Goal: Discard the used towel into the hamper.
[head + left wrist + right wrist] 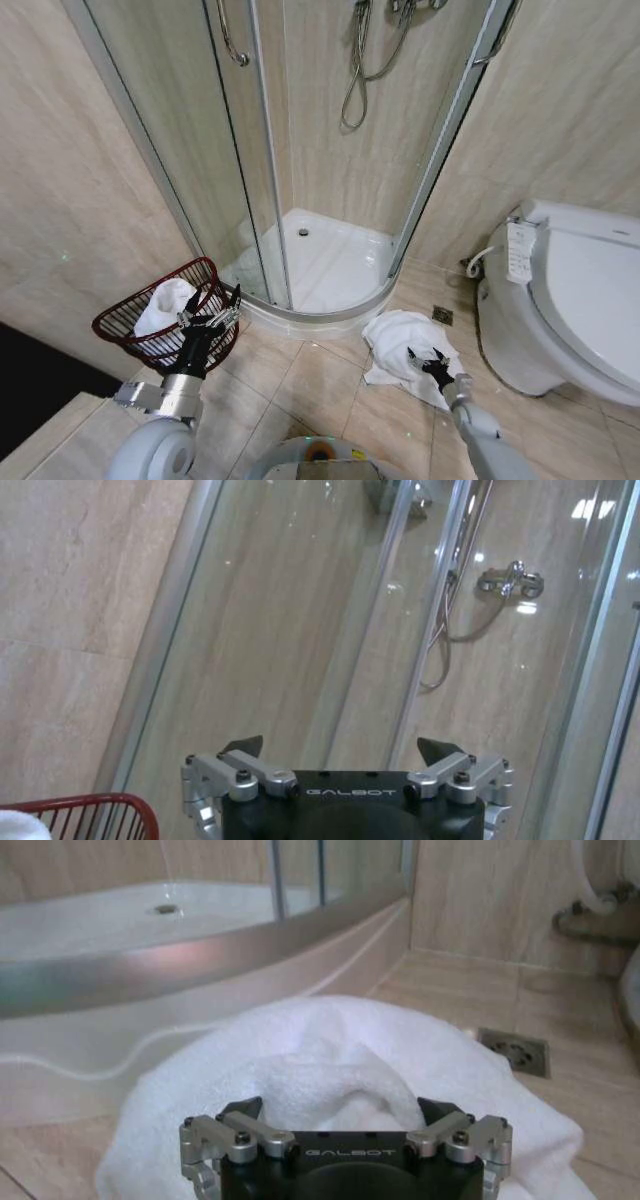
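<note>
A crumpled white towel [398,338] lies on the tiled floor between the shower tray and the toilet. My right gripper [430,362] hovers low over its near edge, open; in the right wrist view its two fingers straddle the heap of towel [340,1057] without closing on it, right gripper [342,1110]. The hamper [125,318], a dark red wire basket, stands on the floor at the left with another white cloth [165,303] inside. My left gripper [215,318] is raised beside the hamper's right rim, open and holding nothing; left gripper [340,746], hamper rim [95,804].
A curved glass shower enclosure [270,180] with a white tray [330,265] fills the middle. A white toilet [575,290] stands at the right. A floor drain [442,316] sits just beyond the towel. Bare tiles stretch between the hamper and the towel.
</note>
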Controlling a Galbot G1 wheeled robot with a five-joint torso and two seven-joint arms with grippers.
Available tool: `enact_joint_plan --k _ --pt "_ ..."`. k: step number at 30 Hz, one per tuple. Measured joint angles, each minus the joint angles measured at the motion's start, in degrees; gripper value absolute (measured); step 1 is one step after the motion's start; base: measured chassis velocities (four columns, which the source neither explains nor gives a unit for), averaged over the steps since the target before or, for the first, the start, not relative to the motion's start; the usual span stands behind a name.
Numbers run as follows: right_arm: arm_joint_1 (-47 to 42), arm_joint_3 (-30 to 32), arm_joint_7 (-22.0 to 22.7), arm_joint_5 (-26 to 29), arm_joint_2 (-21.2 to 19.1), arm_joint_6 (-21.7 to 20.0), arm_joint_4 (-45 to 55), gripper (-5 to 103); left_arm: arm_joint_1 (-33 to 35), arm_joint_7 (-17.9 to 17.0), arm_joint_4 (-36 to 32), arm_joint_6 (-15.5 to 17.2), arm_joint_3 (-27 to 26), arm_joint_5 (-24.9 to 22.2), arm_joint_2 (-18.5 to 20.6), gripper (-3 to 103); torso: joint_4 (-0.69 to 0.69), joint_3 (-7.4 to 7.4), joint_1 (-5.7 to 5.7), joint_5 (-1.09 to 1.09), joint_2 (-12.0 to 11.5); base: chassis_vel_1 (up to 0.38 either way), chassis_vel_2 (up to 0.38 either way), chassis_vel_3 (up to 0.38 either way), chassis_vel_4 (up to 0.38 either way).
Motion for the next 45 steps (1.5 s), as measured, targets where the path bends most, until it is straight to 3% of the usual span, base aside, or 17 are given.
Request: enact_joint_plan --k 3,8,12,16,19,21,28,30,34,40,45 --pt "1.49 0.85 -2.63 -0.75 -0.06 -0.22 -3.28 100 0.00 0.00 0.00 0.00 0.00 0.00 0.00 100 -0.01 0.00 0.00 0.00 0.00 0.000 0.000 0.000 0.000" --pt "2.68 1.05 -3.12 -1.29 0.15 -0.18 -5.18 100 0.00 0.00 0.00 0.00 0.00 0.00 0.00 100 0.00 0.00 0.00 -0.01 0.01 0.000 0.000 0.000 0.000" --pt "3.08 1.00 -2.79 -1.34 0.47 0.07 -5.52 80 0.00 0.00 0.00 0.00 0.00 0.00 0.00 100 0.00 0.01 0.00 -0.01 0.01 0.000 0.000 0.000 0.000" --pt "3.21 0.85 -2.79 -1.46 0.46 0.33 -5.56 70 0.00 0.00 0.00 0.00 0.00 0.00 0.00 100 0.00 0.01 0.00 0.02 0.01 0.000 0.000 0.000 0.000" --pt "3.21 0.84 -2.77 -1.50 0.37 0.49 -5.66 53 0.00 0.00 0.00 0.00 0.00 0.00 0.00 100 0.00 0.01 0.00 0.00 0.01 0.000 0.000 0.000 0.000" --pt "3.15 0.84 -2.77 -1.51 0.34 0.51 -5.66 53 0.00 0.00 0.00 0.00 0.00 0.00 0.00 100 0.00 0.01 0.00 0.01 0.01 0.000 0.000 0.000 0.000" --pt "2.86 0.90 -2.77 -1.50 0.30 0.66 -5.65 21 0.00 0.00 0.00 0.00 0.00 0.00 0.00 100 0.00 0.01 0.00 0.00 0.01 0.000 0.000 0.000 0.000" --pt "2.82 0.91 -2.77 -1.49 0.30 0.69 -5.65 21 0.00 0.00 0.00 0.00 0.00 0.00 0.00 100 0.00 0.01 0.00 0.01 0.01 0.000 0.000 0.000 0.000" --pt "2.66 0.97 -2.75 -1.42 0.23 0.87 -5.68 7 0.00 0.00 0.00 0.00 0.00 0.00 0.00 100 0.00 0.01 0.00 0.00 0.01 0.000 0.000 0.000 0.000" --pt "2.10 1.04 -3.11 -0.84 0.17 0.90 -5.50 7 0.00 0.00 0.00 0.00 0.00 0.00 0.00 100 0.00 0.01 0.00 0.00 0.02 0.000 0.000 0.000 0.000" --pt "-0.34 2.58 -7.45 2.17 0.37 2.21 -2.29 7 0.00 0.00 0.00 0.00 0.00 0.00 0.00 100 0.01 0.01 0.00 0.00 0.01 0.000 0.000 0.000 0.000"
